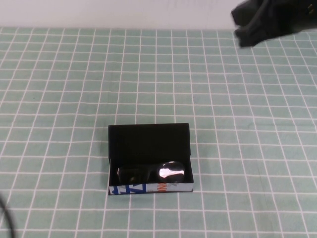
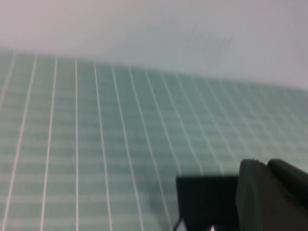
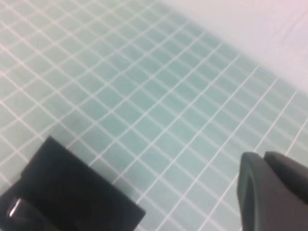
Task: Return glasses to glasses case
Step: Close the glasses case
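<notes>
The glasses case (image 1: 148, 144) lies open in the middle of the table, its flat black lid hinged back and its white front edge with blue and orange marks toward me. The black glasses (image 1: 148, 173) lie inside it, one lens catching the light. My right gripper (image 1: 246, 30) hangs high above the table's far right, well away from the case; in the right wrist view its fingers (image 3: 262, 156) are shut and empty, with the case (image 3: 67, 192) at the lower left. My left gripper (image 2: 265, 164) is shut and empty, with the case (image 2: 207, 202) beside it; it is out of the high view.
The table is covered with a green cloth with a white grid (image 1: 74, 89). A pale wall (image 1: 124, 12) runs along the far edge. A dark cable (image 1: 6, 218) shows at the near left corner.
</notes>
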Available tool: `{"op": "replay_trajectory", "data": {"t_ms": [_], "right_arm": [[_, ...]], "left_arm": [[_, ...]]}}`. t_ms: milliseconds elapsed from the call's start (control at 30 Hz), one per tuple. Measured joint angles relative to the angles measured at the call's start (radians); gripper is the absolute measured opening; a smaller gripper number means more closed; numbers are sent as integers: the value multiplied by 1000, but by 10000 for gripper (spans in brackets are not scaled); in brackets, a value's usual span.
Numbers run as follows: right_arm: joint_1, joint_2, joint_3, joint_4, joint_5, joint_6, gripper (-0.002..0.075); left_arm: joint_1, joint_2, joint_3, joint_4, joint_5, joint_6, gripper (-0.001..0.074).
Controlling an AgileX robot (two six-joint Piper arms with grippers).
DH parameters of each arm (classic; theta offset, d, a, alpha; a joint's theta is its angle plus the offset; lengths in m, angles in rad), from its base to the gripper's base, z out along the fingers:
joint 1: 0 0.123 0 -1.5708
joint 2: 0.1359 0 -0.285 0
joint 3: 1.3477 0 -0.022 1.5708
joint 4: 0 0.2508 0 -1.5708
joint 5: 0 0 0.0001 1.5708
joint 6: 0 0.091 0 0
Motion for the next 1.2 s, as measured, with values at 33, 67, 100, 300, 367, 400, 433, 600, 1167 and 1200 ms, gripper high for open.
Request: {"op": "replay_trajectory", "data": {"t_ms": [33, 67, 100, 300, 367, 400, 433, 600, 1167, 1200], "right_arm": [[0, 12, 7, 0, 0, 0, -11], [-2, 26, 9, 2, 3, 0, -11], [-2, 38, 12, 7, 3, 0, -11], [-7, 131, 14, 60, 3, 0, -11], [-20, 166, 14, 113, 5, -3, -11], [-26, 180, 14, 135, 5, -9, -11], [-33, 199, 14, 162, 5, -20, -11], [-84, 285, 14, 272, 5, -71, -11], [-171, 427, 14, 613, 10, -306, -11], [-171, 429, 14, 623, 4, -306, -11]], "left_arm": [[0, 18, 20, -10, 6, 11, -2], [0, 40, 40, -18, 16, 27, -2], [0, 61, 57, -28, 26, 45, -2], [0, 229, 178, -342, 40, 424, -2], [0, 282, 228, -514, 27, 567, -2], [0, 302, 251, -575, 16, 625, -2], [0, 328, 283, -642, 1, 693, -2], [-8, 419, 417, -851, -101, 936, -2], [-440, 871, 228, -883, -325, 1181, -2], [-470, 904, 222, -902, -352, 1181, -2]]}}
